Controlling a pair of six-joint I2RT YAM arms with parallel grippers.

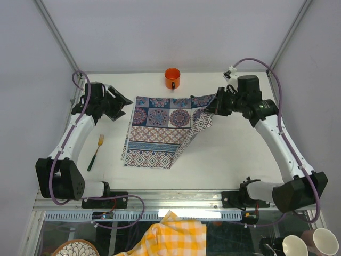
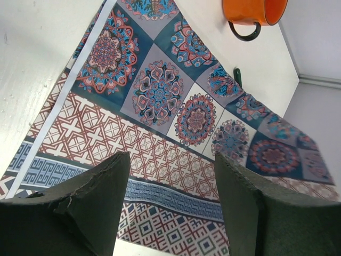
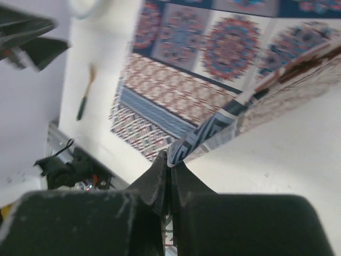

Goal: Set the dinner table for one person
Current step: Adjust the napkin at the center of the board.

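Observation:
A blue-and-purple tile-print cloth [image 1: 160, 130] lies on the white dinner table [image 1: 240, 154], with its right side folded over and lifted. My right gripper [image 1: 211, 105] is shut on that raised corner; the right wrist view has the cloth edge [image 3: 213, 128] pinched at the gripper [image 3: 170, 161]. My left gripper [image 1: 123, 105] hovers open just past the cloth's far left corner. In the left wrist view its fingers [image 2: 101, 197] stand apart over the cloth [image 2: 160, 106], nothing between them. An orange mug [image 1: 172, 78] stands behind the cloth. A green-handled fork [image 1: 96, 152] lies left of it.
Aluminium frame rails [image 1: 176, 194] edge the table's near side. Below them lie a yellow checked cloth [image 1: 178, 234], a patterned bowl [image 1: 74, 249] and pale cups [image 1: 314, 242]. White walls close in the back and both sides.

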